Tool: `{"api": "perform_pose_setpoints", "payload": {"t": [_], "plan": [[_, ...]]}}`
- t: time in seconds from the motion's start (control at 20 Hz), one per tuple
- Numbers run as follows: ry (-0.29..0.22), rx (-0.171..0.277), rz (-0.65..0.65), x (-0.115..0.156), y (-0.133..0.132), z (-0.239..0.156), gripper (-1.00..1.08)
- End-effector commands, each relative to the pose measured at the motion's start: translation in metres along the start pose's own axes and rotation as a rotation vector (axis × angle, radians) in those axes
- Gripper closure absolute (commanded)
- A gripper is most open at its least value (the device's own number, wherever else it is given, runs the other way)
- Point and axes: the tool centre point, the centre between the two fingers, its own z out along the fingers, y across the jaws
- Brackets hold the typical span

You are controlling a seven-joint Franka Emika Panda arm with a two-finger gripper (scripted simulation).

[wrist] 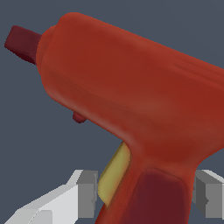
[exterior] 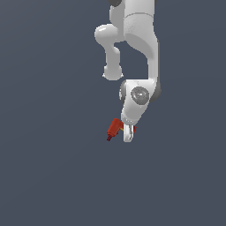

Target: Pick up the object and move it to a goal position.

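Wrist view: red drill (wrist: 131,100), handle between gripper (wrist: 144,197) pads (wrist: 87,192); clamped there, judged for carrying; dark tip (wrist: 22,43) projects clear.

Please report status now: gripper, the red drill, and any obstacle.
Gripper astride the red drill's handle, one finger each side. Contact not confirmed. Drill's dark tip points away from the fingers. No obstacle visible.

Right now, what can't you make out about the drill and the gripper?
- Drill: handle base cut off by the wrist view's edge.
- Gripper: exterior view too small to show finger contact; in the wrist view the fingers flank the handle, contact unclear.
- Goal position: no marker visible.
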Motion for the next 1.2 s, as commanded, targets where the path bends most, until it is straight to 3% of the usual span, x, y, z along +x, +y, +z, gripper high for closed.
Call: {"api": "perform_pose_setpoints", "payload": {"t": [0.0,1.15], "plan": [[-0.001,0.005,0.0,-0.006,0.005,-0.014,1.08],[0.001,0.004,0.0,-0.091,0.107,-0.219,1.08]]}}
